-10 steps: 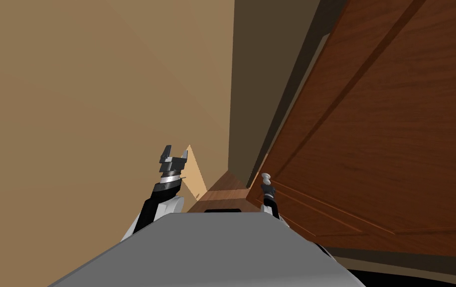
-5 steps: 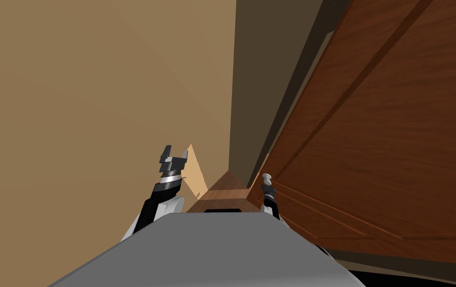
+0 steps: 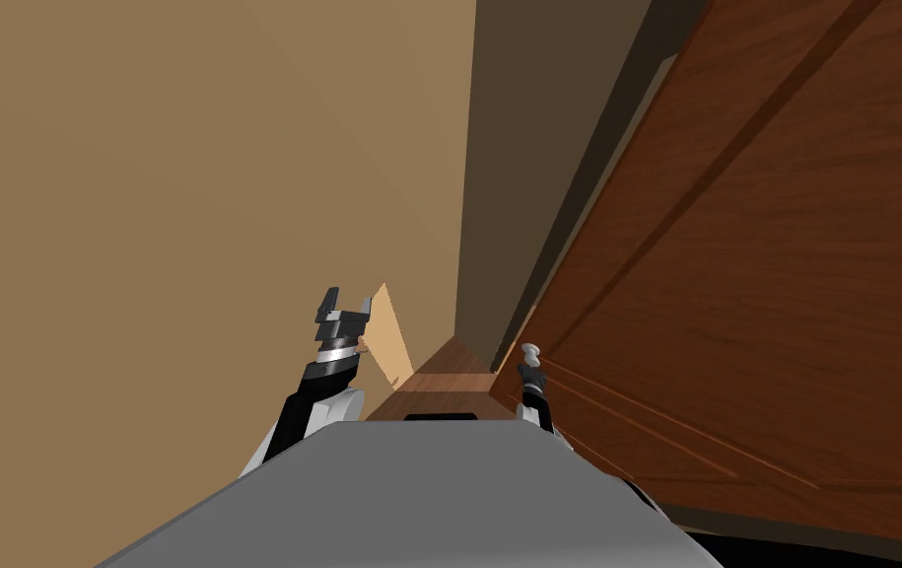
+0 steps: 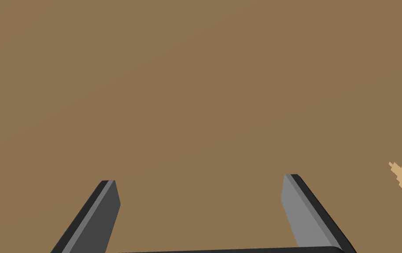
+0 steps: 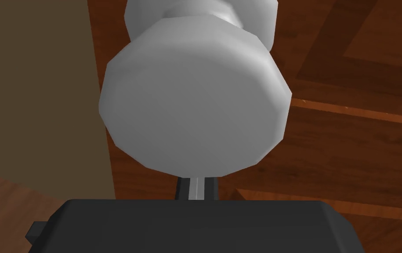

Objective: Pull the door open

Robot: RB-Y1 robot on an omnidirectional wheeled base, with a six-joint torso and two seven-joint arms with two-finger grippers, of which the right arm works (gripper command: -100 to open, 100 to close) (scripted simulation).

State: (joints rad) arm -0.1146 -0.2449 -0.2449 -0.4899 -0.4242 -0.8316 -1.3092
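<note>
Directly ahead of the right gripper (image 3: 533,375): a grey knob (image 5: 195,105), near, but just short of the gripper's dark body.
Knob's axis: its stem runs straight away from the gripper into the face of the brown wooden door (image 3: 754,296).
Door by the gripper: the leaf spreads to the gripper's right; the dark jamb (image 5: 33,88) stands just on its left.
Nearer arm: the right, at the knob; the left gripper (image 4: 200,180) is well apart from it, facing a tan wall (image 3: 192,197).
Right gripper's hold: cannot tell, the knob hides it.
Left gripper's hold: fingers apart, nothing between them.
Coming move, as I judge it: draw back along the stem, away from the door's face and toward the robot.
Count: one door, one knob, two grippers.
</note>
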